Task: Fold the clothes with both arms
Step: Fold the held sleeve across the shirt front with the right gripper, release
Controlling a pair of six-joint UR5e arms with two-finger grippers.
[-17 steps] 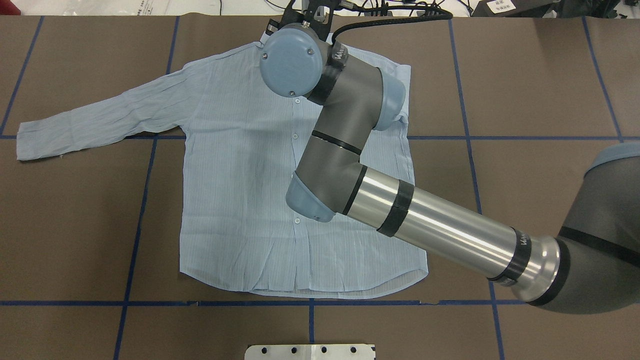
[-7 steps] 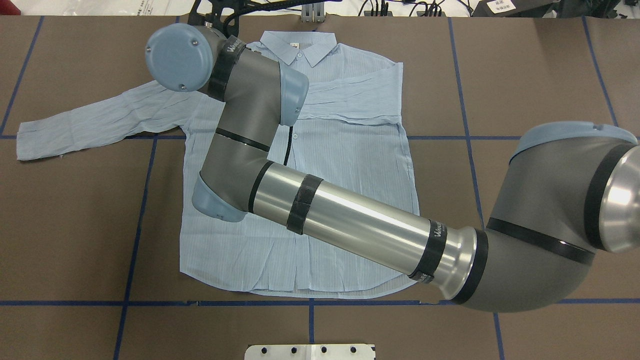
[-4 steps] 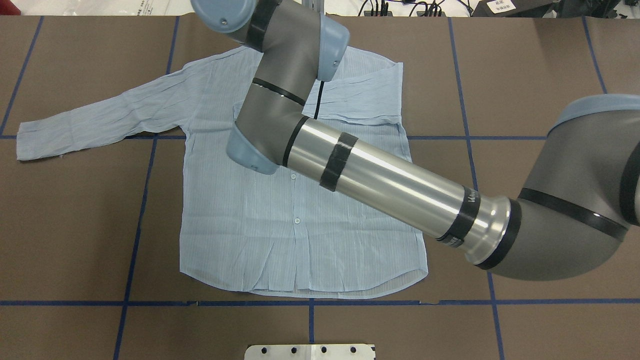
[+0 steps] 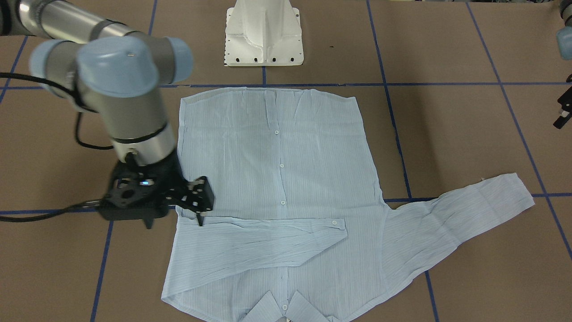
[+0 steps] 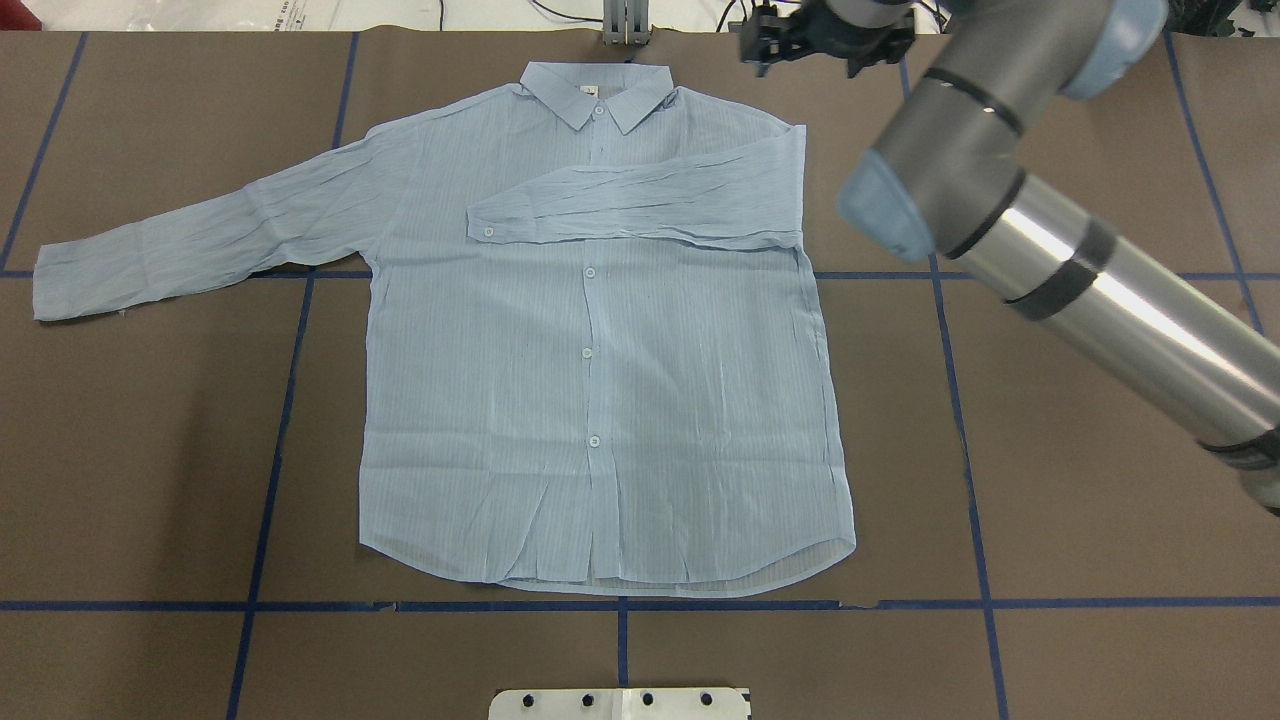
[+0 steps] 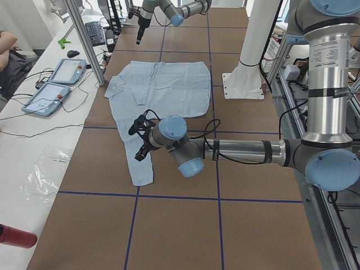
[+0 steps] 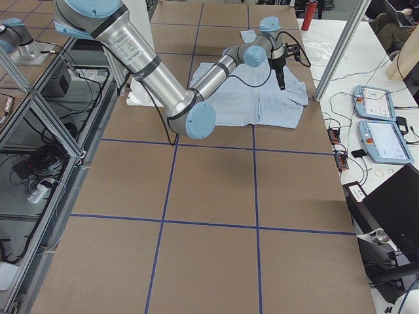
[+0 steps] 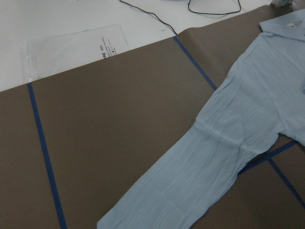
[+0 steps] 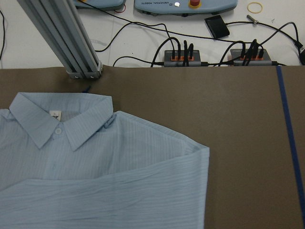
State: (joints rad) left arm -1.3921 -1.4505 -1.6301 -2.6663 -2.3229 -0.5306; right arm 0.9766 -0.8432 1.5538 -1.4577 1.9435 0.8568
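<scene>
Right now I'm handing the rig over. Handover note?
The right gripper hangs by the shirt's right shoulder and seems to hold no cloth; open or shut unclear.
The left gripper is out near the left sleeve, off the cloth; open.
The shirt lies flat, front up, buttoned, collar away from the robot.
Done: the right sleeve is folded across the chest.
To do: the left sleeve lies spread out; fold it in, then fold the body.
</scene>
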